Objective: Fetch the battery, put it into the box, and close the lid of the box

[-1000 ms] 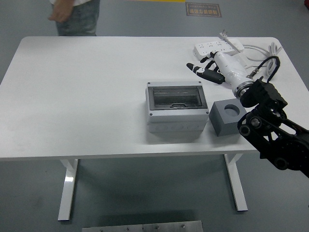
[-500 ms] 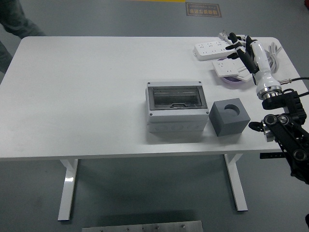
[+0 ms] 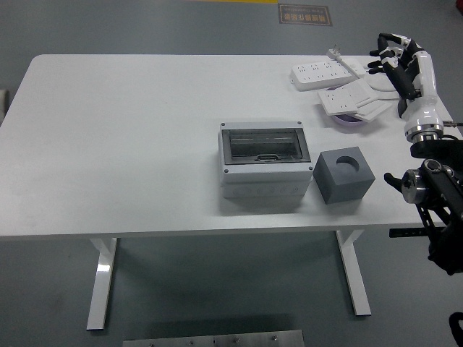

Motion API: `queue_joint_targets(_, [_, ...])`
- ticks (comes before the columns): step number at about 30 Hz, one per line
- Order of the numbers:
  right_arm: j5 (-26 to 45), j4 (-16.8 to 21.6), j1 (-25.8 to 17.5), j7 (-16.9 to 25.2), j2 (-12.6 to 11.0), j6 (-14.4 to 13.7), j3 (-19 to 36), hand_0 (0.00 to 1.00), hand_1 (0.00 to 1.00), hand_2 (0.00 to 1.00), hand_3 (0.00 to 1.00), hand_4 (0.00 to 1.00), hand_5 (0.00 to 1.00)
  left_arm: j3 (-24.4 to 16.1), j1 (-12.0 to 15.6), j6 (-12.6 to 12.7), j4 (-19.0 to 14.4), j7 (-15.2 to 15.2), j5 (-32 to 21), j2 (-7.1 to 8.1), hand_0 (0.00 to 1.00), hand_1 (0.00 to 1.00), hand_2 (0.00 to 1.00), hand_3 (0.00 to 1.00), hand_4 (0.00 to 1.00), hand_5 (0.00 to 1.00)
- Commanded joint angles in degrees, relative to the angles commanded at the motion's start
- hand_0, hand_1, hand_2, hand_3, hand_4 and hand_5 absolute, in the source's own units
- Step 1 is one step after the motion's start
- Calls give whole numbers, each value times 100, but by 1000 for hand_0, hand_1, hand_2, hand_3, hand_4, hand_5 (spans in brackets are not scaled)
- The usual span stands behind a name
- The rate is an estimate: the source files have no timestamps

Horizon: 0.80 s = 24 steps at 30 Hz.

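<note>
Head view: right hand [image 3: 393,49] raised over the bench's [image 3: 130,144] far right corner, fingers partly curled, holding nothing. Grey box [image 3: 263,163] with clear lid shut, toward the near edge, right of centre. Just beside it on the right, a grey cube [image 3: 342,176] with a round hole on top. White power strips [image 3: 327,72] and a purple disc [image 3: 349,120] near the far right corner. Battery nowhere plainly made out.

I see a white table [image 3: 130,144] carrying a grey block [image 3: 342,176] with a round hole on top, plus two power strips [image 3: 325,72] and a purple-edged disc [image 3: 349,120] far right.
</note>
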Motion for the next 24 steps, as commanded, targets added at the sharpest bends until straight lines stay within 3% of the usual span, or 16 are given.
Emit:
queue_joint_targets(3, [-67,-126,49,-15,-20,16,23,443,375,437,576,560,231,-3,-15,-4,2,-2,6,-10,585,716,670,606,706,180])
queue_joint_targets(4, [-74,-170,64,-7,-31,15,29,517,383,438,553,452,134,-4,-19,-5,1,-2,8,-13,585,715,669,606,706,179])
queue_joint_targets(9, [-100,-334,108,45,-108,12,38,517,383,438,553,452,134,-12,-28,-7,-2,5,19,-18,585,715,669,606,706,179])
queue_joint_targets(10, [-113,-348,113,49,-124,11,40,694,661,636,720,755,94,-13,-28,-7,-2,6,22,-19,586,715,669,607,706,177])
queue_joint_targets(15, [-225,-393,139,0,-221,55,60,694,661,636,720,755,94,-18,-33,-6,-4,9,30,-24,586,715,669,607,706,177])
queue_joint_targets(16, [-249,-396,143,-25,-238,79,62,892,864,865,941,871,193,-18,-34,-5,-4,8,29,-25,586,715,666,606,706,177])
queue_joint_targets(21, [-340,-412,146,-133,-284,175,82,892,864,865,941,871,193,-18,-39,-1,-5,9,27,-30,586,715,666,606,706,177])
queue_joint_targets(22, [-349,-414,145,-148,-286,186,85,952,885,889,997,938,240,-19,-38,-1,-6,10,28,-31,586,715,665,606,704,178])
queue_joint_targets(24, [-355,-422,143,-171,-290,203,86,952,885,889,997,938,240,-17,-36,1,-7,11,27,-32,586,715,665,606,704,178])
